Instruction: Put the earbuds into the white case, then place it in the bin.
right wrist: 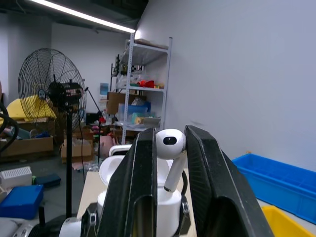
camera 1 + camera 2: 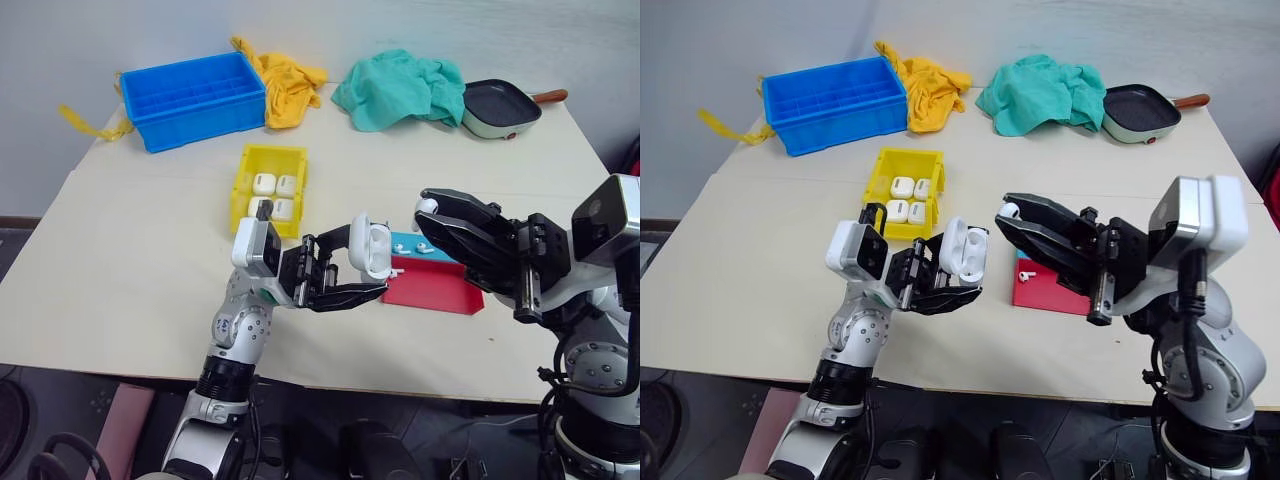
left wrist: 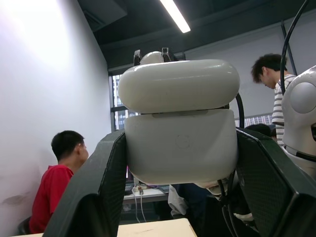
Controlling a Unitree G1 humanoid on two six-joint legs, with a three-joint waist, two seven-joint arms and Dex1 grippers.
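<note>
Now my left gripper (image 2: 362,268) pinches the case (image 2: 372,248), lid open, above the table (image 2: 130,260). My right gripper (image 2: 428,212) pinches one earbud (image 1: 170,148) just beside it; the bin (image 2: 268,187) sits behind.

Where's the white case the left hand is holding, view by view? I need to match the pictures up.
Left eye view: white case, lid open, just right of centre, in the left hand.
Right eye view: at the centre, same grip.
Left wrist view: centre, between the two fingers.
Right wrist view: low centre, behind the earbud that the right hand pinches.
Shared landmark: the yellow bin.
</note>
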